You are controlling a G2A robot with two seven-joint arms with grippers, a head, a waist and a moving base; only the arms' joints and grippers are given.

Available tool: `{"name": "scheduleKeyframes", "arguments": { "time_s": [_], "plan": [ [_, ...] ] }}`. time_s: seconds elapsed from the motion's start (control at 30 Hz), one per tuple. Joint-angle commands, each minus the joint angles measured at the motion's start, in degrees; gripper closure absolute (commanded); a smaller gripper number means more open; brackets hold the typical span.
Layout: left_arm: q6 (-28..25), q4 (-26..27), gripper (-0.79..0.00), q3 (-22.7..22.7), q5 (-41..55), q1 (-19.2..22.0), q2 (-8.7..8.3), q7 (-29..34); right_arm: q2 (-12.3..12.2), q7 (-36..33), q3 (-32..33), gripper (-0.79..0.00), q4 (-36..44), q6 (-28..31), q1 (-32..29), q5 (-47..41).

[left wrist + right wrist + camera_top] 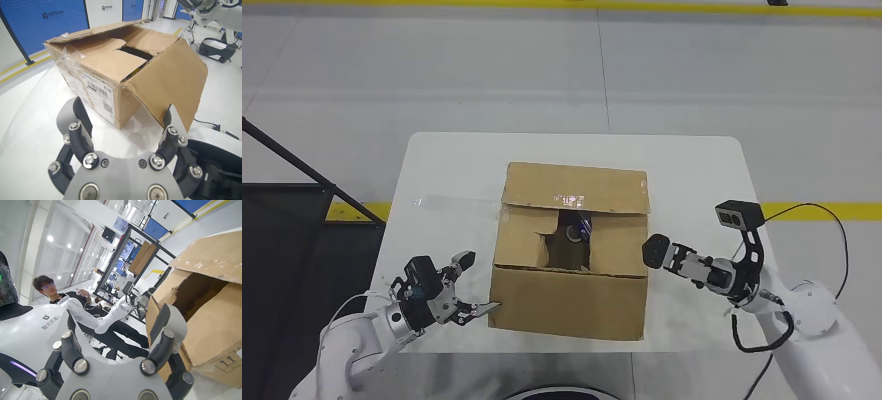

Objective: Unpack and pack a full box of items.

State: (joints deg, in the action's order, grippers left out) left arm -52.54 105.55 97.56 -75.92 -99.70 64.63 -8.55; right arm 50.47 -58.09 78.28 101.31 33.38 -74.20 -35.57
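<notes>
The cardboard box sat in the middle of the white table, its top flaps half folded around a dark gap. The left gripper was spread wide at the box's near left corner. The right gripper, also spread, was just beside the box's right side.

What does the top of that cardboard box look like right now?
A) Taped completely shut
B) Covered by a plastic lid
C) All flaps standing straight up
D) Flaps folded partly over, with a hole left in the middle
D: seen from above, the cardboard box has its flaps folded over most of the top, leaving a dark gap in the middle.
</notes>
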Motion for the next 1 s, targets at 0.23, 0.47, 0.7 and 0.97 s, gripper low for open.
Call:
{"name": "scheduleKeyframes", "arguments": {
  "time_s": [0.23, 0.47, 0.7, 0.97],
  "plan": [
    [0.0, 0.0, -0.785, 0.0, 0.0, 0.0, 0.00, 0.0, 1.8, 11.7, -7.2, -0.785, -5.2, -12.5, 4.9, 4.1],
    [0.0, 0.0, -0.785, 0.0, 0.0, 0.0, 0.00, 0.0, 3.3, 11.5, -11.2, -0.785, -10.7, -15.3, 10.3, 2.3],
    [0.0, 0.0, -0.785, 0.0, 0.0, 0.0, 0.00, 0.0, 4.9, 13.5, -14.0, -0.785, -14.8, -16.9, 15.4, -0.1],
    [0.0, 0.0, -0.785, 0.0, 0.0, 0.0, 0.00, 0.0, 6.9, 19.5, -16.2, -0.785, -18.6, -14.6, 21.8, 1.9]
  ]
}}
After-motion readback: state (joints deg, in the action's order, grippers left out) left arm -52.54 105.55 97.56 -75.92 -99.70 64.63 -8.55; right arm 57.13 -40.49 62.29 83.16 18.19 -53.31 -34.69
